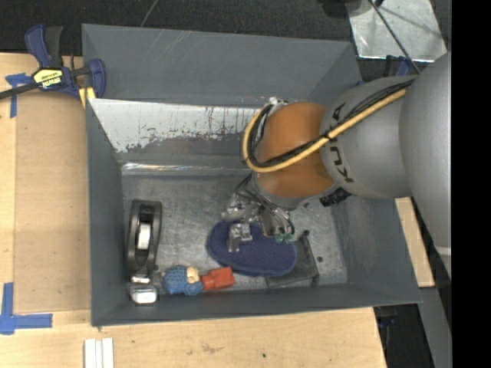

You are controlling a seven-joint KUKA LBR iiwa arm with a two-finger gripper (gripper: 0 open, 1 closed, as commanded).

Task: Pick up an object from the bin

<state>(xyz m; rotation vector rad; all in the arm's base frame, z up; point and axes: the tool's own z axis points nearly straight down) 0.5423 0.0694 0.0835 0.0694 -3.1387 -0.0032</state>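
- The bin [105,228] is grey metal, and its things lie on the near half of its floor.
- A black roll [143,234] lies at the floor's left side.
- A small silver piece [143,294] sits in the near left corner, just beside the roll.
- A blue ball [181,280] lies by the near wall, with an orange-red block [219,278] touching its right side.
- A dark blue oval pad [262,261] lies mid-floor, just right of the block.
- The gripper [247,227] is low over the pad's far left part. How far it is open cannot be told, nor whether it has hold of anything.
- A flat black piece [308,265] shows at the pad's right edge.
- The arm [399,129] enters from the right, with an orange cover [290,148] above the gripper.
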